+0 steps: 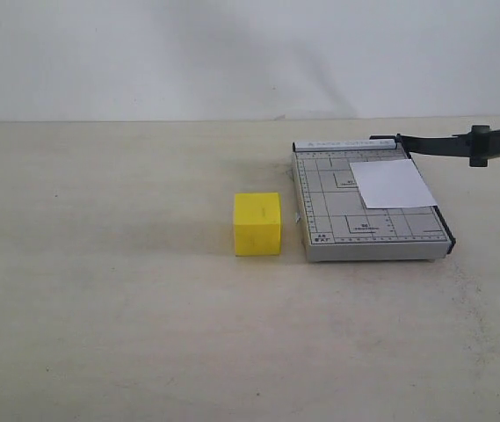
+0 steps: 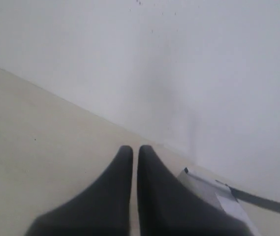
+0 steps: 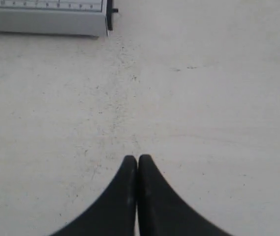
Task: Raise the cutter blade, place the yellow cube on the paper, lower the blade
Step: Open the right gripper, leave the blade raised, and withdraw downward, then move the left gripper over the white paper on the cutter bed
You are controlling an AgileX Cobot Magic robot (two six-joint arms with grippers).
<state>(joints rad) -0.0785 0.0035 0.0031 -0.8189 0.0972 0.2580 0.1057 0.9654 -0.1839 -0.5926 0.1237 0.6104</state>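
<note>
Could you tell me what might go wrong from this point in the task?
The cutter blade stands raised with no gripper on it, so it might drop while the yellow cube is carried in.
The paper lies loose near the blade side, so setting the cube down could push it askew.

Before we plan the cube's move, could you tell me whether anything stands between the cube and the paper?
Nothing visible does. Between the cube and the paper lie only bare table and the open grid of the base; the blade sticks out past the far right corner, off that path.
</note>
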